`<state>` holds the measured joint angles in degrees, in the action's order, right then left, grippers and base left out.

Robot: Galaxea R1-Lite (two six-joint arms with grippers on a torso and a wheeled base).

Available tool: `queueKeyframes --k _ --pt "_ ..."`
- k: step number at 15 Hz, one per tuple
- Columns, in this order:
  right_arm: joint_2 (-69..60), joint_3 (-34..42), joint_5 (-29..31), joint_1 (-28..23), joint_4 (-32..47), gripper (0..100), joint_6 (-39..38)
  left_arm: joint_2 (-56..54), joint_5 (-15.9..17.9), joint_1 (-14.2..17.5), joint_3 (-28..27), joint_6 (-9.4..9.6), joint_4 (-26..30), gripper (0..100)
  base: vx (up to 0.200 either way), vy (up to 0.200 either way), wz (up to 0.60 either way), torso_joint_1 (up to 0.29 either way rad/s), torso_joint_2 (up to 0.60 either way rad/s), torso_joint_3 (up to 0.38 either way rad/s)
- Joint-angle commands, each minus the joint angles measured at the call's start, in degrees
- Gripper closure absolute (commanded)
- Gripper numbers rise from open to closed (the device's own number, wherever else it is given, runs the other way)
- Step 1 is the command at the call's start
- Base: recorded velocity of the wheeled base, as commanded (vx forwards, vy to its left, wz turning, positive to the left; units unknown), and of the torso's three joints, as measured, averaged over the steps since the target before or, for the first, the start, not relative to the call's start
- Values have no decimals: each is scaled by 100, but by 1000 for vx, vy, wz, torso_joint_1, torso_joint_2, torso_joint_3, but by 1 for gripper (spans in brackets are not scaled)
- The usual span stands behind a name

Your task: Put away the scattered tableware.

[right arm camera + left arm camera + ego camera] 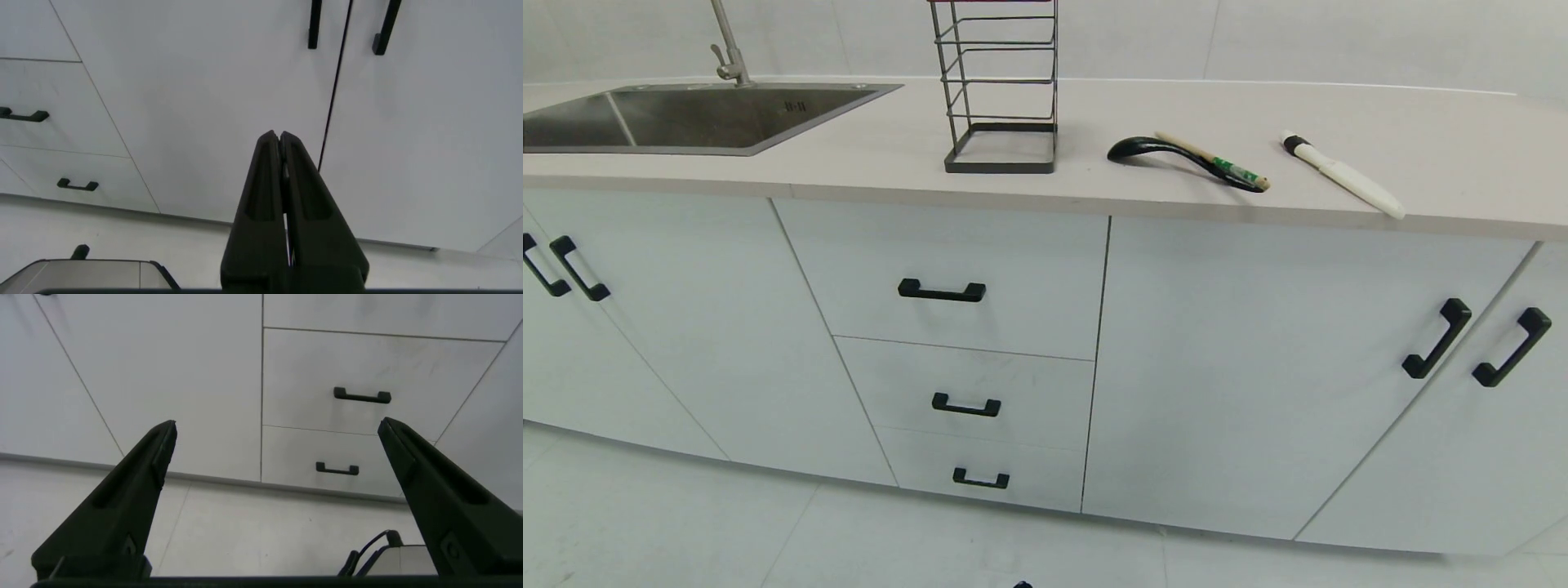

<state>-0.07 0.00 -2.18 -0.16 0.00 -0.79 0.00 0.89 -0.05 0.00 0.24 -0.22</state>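
A black ladle (1168,153) lies on the countertop (849,155), with wooden chopsticks in a green wrapper (1215,162) resting across its handle. To their right lies a white knife with a black end (1342,174), its tip near the counter's front edge. A black wire rack (1001,86) stands empty at the counter's middle. My left gripper (276,429) is open, low in front of the lower drawers (380,392). My right gripper (279,139) is shut on nothing, low before the right cabinet doors (204,106).
A steel sink (686,114) with a faucet (727,49) is set into the counter at the far left. Below are white cabinet doors and three drawers with black handles (942,291). Pale floor tiles run in front of the cabinets.
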Motion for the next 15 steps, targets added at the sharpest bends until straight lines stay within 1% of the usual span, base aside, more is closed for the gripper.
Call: queueKeyframes --k 1,13,15 --pt "7 0 -2 -2 0 100 0 0 -1 5 0 2 -4 0 0 0 0 0 0 0" --pt "7 0 -2 7 -9 100 0 0 16 5 0 11 -13 0 0 0 0 0 0 0" --pt "7 0 -2 -2 0 100 0 0 166 5 0 11 -4 0 0 0 0 0 0 0"
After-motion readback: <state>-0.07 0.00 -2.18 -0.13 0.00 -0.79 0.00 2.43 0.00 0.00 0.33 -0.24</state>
